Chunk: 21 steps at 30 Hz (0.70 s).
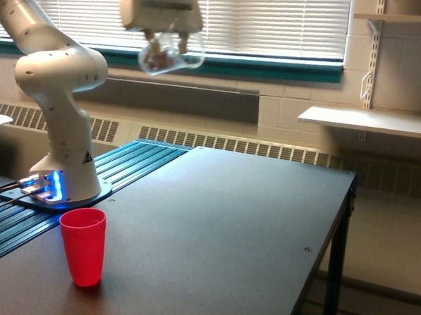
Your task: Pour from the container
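High in the exterior view, my gripper (168, 41) is shut on the container (171, 56), a clear rounded cup lying tilted on its side, with small brownish-pink pieces showing through its wall. It hangs in front of the window blinds, well above the dark table (221, 220). An opaque red plastic cup (84, 245) stands upright on the table near the exterior view's lower left, far below the container and further to the exterior view's left.
The arm's white base (62, 137) stands on a blue-lit mount at the exterior view's left, beside blue ribbed rails (126, 165). A white shelf (367, 121) juts from the wall at the right. The table's right edge drops to the floor.
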### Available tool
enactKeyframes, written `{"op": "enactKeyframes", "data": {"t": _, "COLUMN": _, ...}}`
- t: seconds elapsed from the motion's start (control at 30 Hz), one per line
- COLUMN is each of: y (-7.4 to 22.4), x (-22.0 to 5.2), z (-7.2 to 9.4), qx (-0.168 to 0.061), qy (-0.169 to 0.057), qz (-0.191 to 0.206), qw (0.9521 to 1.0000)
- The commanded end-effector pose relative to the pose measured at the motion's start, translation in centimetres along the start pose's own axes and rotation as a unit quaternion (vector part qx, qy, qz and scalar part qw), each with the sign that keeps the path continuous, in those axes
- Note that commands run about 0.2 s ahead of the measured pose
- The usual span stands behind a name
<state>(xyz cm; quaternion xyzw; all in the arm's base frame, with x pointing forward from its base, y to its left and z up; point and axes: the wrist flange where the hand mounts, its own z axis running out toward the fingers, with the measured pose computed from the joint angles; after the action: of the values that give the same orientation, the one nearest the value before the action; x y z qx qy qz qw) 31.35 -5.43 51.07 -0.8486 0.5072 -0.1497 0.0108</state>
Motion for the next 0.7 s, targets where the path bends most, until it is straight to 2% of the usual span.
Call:
{"op": "enactKeyframes", "data": {"t": 0.03, "y": 3.5, "x": 0.7, "z": 2.2, "qx": -0.04, "qy": -0.024, "qz": 0.039, "qw": 0.9981}}
{"op": "enactKeyframes", "data": {"t": 0.13, "y": 4.9, "x": 1.3, "z": 2.8, "qx": -0.048, "qy": -0.032, "qz": 0.059, "qw": 0.9966}}
{"op": "enactKeyframes", "data": {"t": 0.23, "y": 5.7, "x": 1.7, "z": 3.3, "qx": -0.051, "qy": -0.038, "qz": 0.059, "qw": 0.9962}}
{"op": "enactKeyframes", "data": {"t": 0.4, "y": 6.5, "x": 2.3, "z": 4.0, "qx": -0.054, "qy": -0.043, "qz": 0.047, "qw": 0.9965}}
{"op": "enactKeyframes", "data": {"t": 0.5, "y": 6.7, "x": 2.6, "z": 4.3, "qx": -0.039, "qy": -0.051, "qz": 0.033, "qw": 0.9974}}
{"op": "enactKeyframes", "data": {"t": 0.7, "y": 7.7, "x": 2.8, "z": 4.9, "qx": -0.044, "qy": -0.056, "qz": 0.01, "qw": 0.9974}}
